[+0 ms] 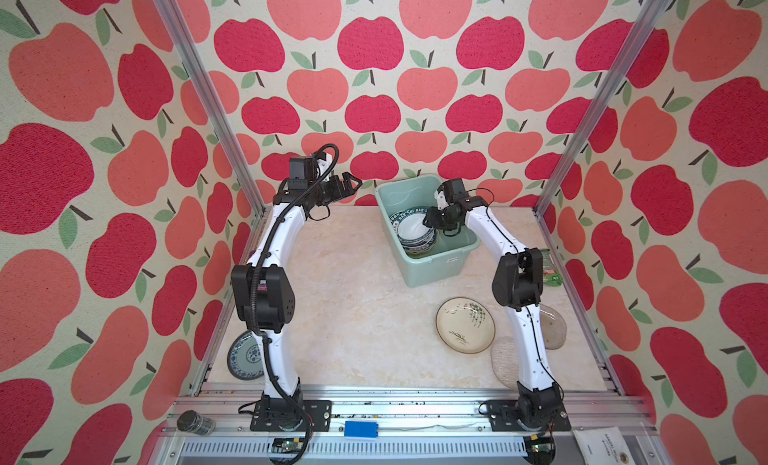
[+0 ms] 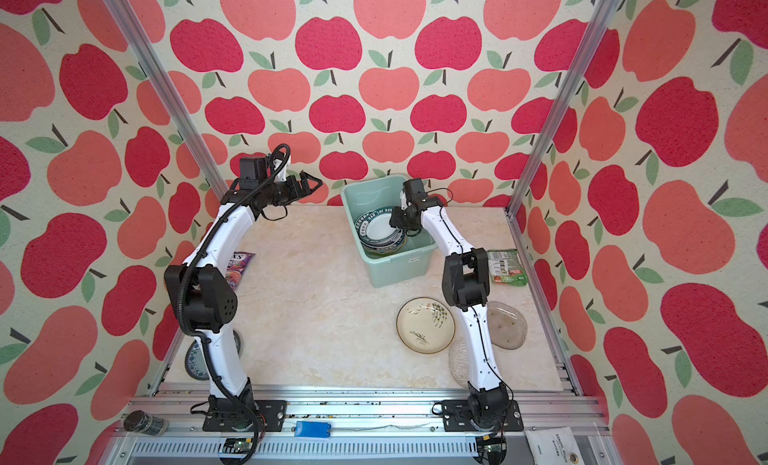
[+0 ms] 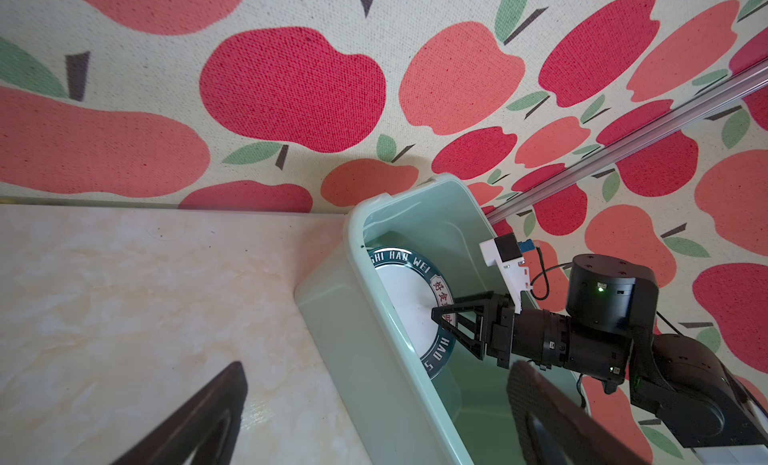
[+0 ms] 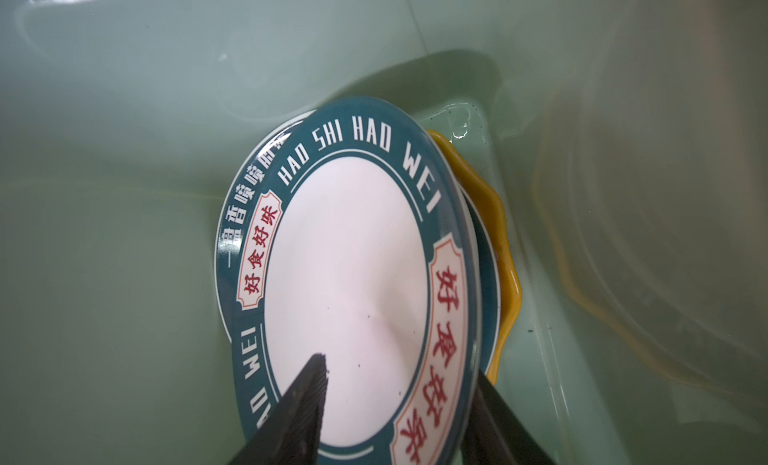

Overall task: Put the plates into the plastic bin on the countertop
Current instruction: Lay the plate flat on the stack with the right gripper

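Stack of plates sits in plastic bin; right end effector parted around top lettered rim; left end effector wide, empty; cream plate, blue plate, two glass plates left on counter.

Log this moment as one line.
right gripper: open, astride rim of lettered plate in plastic bin | left gripper: open, empty, raised | countertop: cream plate waiting

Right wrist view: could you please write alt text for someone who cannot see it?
The right gripper, jaws open, straddles the rim of a white plate with a teal lettered border, lying inside the mint-green bin. A yellow scalloped plate peeks from underneath.
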Action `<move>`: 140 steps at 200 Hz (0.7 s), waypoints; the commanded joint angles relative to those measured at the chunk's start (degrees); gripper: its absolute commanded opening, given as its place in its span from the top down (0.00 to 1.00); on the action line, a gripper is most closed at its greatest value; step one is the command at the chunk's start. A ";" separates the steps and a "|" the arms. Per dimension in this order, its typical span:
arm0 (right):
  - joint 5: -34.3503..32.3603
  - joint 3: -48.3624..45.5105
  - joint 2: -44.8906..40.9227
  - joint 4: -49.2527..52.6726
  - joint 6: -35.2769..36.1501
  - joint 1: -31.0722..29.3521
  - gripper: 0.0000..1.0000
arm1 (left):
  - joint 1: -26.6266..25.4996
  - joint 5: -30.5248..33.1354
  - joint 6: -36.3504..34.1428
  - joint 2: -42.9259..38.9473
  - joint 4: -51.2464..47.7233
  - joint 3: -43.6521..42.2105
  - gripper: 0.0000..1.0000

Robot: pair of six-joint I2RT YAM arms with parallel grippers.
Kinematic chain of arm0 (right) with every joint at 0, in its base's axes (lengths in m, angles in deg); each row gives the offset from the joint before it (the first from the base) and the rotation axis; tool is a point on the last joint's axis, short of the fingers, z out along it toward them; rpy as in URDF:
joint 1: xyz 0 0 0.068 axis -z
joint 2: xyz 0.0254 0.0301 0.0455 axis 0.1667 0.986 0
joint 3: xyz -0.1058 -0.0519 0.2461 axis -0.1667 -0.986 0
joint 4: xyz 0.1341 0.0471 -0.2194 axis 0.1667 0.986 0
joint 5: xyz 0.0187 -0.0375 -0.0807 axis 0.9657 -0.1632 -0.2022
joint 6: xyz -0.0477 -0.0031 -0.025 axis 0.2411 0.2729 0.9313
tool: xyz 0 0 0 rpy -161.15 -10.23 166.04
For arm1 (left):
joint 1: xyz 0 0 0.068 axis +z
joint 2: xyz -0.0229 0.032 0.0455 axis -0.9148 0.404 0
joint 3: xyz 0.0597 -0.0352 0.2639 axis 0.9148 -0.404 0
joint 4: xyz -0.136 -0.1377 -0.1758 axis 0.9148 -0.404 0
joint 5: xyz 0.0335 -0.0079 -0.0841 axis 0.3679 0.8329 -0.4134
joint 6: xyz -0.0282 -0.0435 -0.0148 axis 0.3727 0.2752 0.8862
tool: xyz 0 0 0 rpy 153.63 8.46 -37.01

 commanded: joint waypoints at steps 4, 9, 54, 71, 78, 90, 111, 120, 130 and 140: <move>-3.38 2.40 3.59 4.23 0.97 0.60 0.48 | 0.32 -1.04 -2.15 0.84 -2.97 3.33 0.00; -3.64 2.97 4.04 4.71 0.97 0.53 0.48 | 0.32 -1.04 -2.32 0.84 -3.22 3.44 0.00; -5.09 5.92 6.37 7.03 1.64 0.11 0.45 | 0.32 -0.86 -2.77 0.56 -4.74 4.14 0.00; -5.34 5.96 6.50 7.07 2.24 -0.02 0.44 | 0.36 -0.77 -2.77 0.58 -5.29 4.47 0.00; -5.46 5.96 6.50 7.04 2.37 -0.11 0.42 | 0.32 -0.69 -2.85 0.49 -5.47 4.58 0.00; -5.38 5.99 6.59 7.12 2.63 -0.10 0.39 | 0.23 -0.71 -2.88 0.40 -5.65 4.55 0.01; -5.23 6.35 6.46 7.57 3.23 -0.16 0.36 | 0.14 -0.55 -3.04 0.19 -5.90 4.80 0.00; -5.49 6.40 6.24 7.72 3.64 -0.27 0.35 | 0.12 -0.47 -3.12 0.18 -6.01 4.85 0.01; -5.74 6.53 5.91 7.72 4.08 -0.37 0.33 | 0.01 -0.27 -3.12 0.06 -6.13 4.77 0.01; -5.96 6.50 5.51 7.86 4.60 -0.33 0.31 | 0.10 0.22 -3.12 -0.13 -6.37 4.55 0.00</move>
